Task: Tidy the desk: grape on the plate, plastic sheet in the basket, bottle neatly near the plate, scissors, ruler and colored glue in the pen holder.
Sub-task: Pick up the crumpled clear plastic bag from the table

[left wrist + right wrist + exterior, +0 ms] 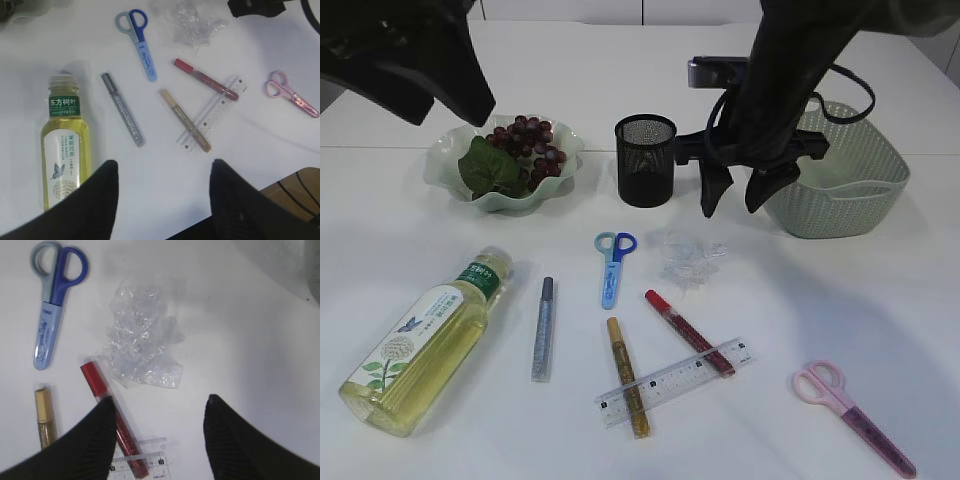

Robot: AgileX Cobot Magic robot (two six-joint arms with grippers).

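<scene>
Far left, bottle (425, 341) lies flat on the white table (880, 300), cap toward the plate, yellow liquid inside. Behind it the pale green plate (445, 170) already holds the grapes (528, 142) plus a green leaf (492, 170). Silver glue (542, 327) lies just right of the bottle, apart from it. Black mesh pen holder (645, 160) stands upright mid-back; nothing seen inside it. In front of it, blue scissors (613, 264) lie flat with handles toward the holder. Gold glue (629, 375) and red glue (688, 332) both cross the clear ruler (673, 381), touching it; from the exterior view the ruler seems to lie over the gold one, and the red one over the ruler. Crumpled plastic sheet (691, 258) sits on the table right of the blue scissors, near the red glue's cap. Green woven basket (880, 190) back right, no plastic visible inside; a black cable loops over its rim. Pink scissors (851, 415) front right, well apart from the rest. Left gripper (162, 187): fingers spread wide, holding nothing, up over the table near the bottle's base. Right gripper (738, 192): fingers spread wide, holding nothing, hanging above the plastic sheet, not touching it; in the right wrist view the sheet lies just ahead of its tips.
</scene>
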